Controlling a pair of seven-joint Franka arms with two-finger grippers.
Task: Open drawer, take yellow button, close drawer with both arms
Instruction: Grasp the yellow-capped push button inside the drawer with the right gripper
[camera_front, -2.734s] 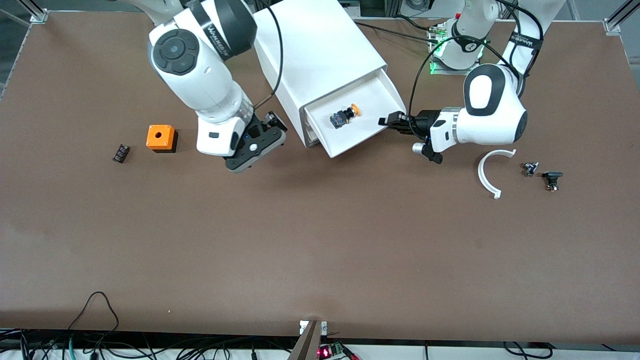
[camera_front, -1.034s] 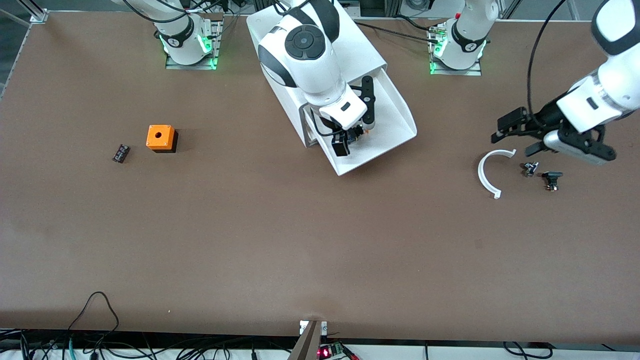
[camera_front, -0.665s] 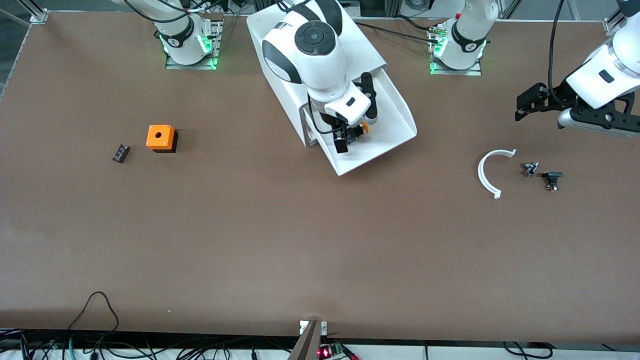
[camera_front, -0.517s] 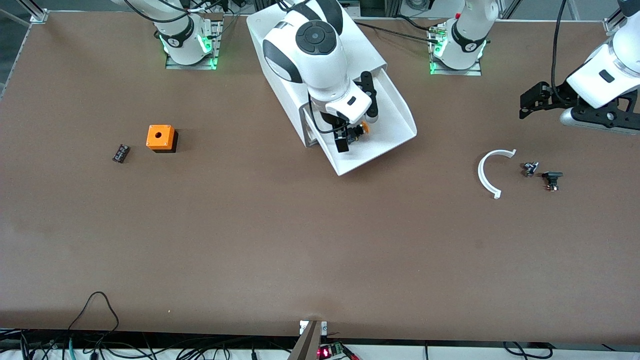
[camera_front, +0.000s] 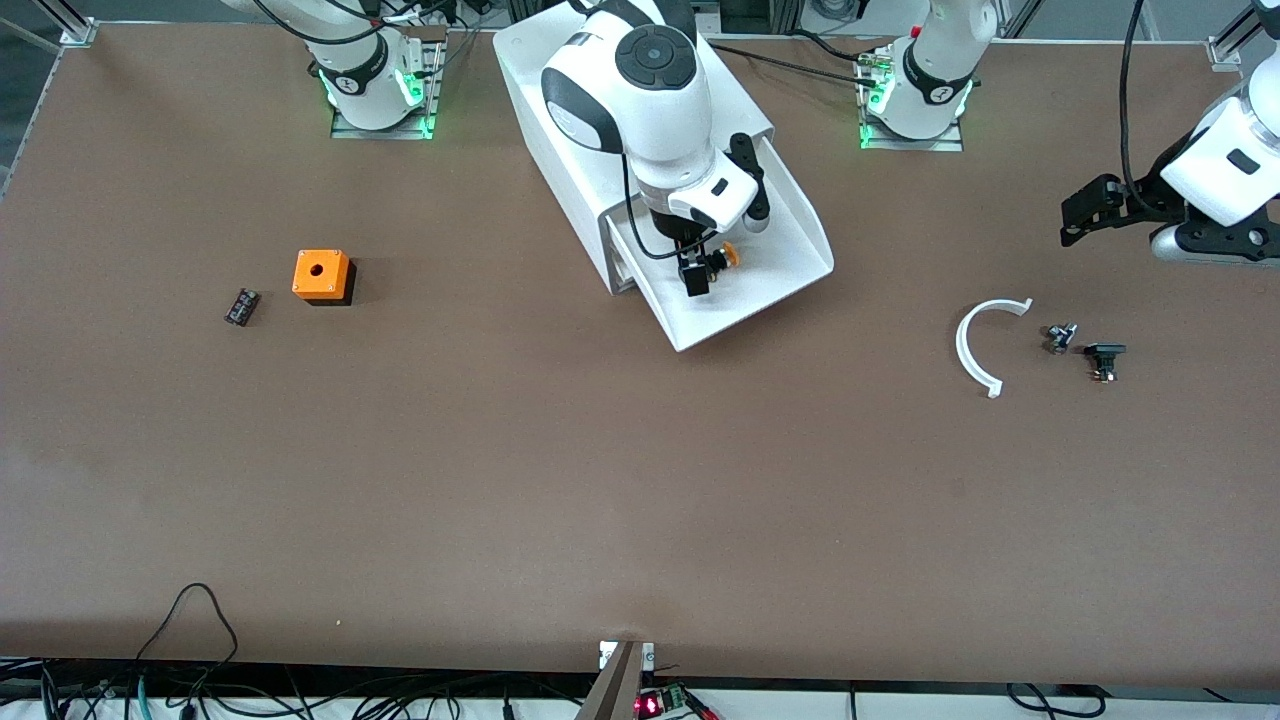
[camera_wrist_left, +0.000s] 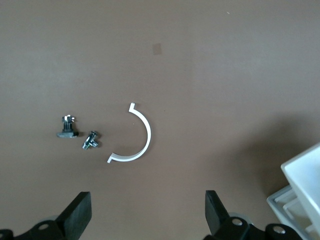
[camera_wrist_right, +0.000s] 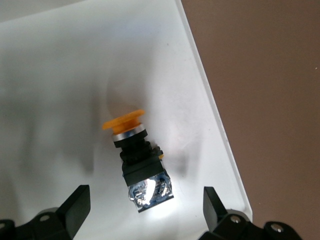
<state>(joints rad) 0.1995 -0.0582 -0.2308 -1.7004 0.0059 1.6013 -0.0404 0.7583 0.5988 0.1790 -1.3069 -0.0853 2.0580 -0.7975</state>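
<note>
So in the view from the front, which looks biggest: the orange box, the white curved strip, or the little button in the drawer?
1. White curved strip, by its span.
2. Orange box.
3. Button, partly hidden by the right gripper, so its size is less sure.

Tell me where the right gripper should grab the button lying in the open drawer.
Grip the button across its short black body, below the orange cap, coming straight down. It lies on its side on the drawer floor, and the right gripper is open above it, so the fingers would likely close on the body's flat sides.
</note>
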